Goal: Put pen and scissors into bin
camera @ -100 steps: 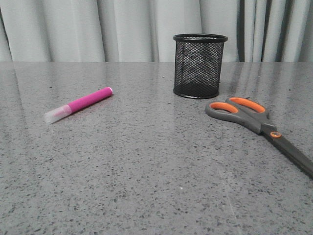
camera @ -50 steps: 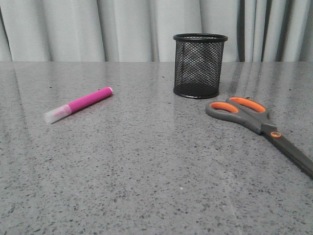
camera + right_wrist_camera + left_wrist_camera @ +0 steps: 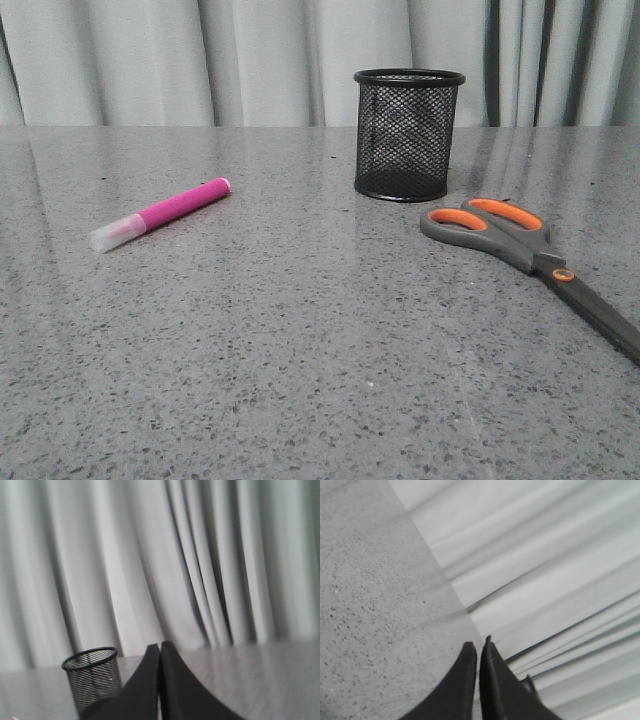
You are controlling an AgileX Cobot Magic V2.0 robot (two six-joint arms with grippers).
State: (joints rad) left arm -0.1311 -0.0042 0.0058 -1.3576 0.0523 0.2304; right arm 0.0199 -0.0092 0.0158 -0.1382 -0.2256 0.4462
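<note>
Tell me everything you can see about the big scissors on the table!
The scissors lie flat on the speckled grey table, on the robot's right side. They have grey handles lined with orange, an orange dot at the pivot, and dark grey blades, shut together, running off the picture's right edge. The handles point toward the black mesh bin but don't touch it. Nothing holds them.

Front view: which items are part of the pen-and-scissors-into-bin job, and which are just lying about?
Part of the job:
pen, flat on the table, left of the bin
scissors, flat on the table, right of and nearer than the bin
bin, upright

Not part of it:
table
curtain behind
No loose clutter visible.
</note>
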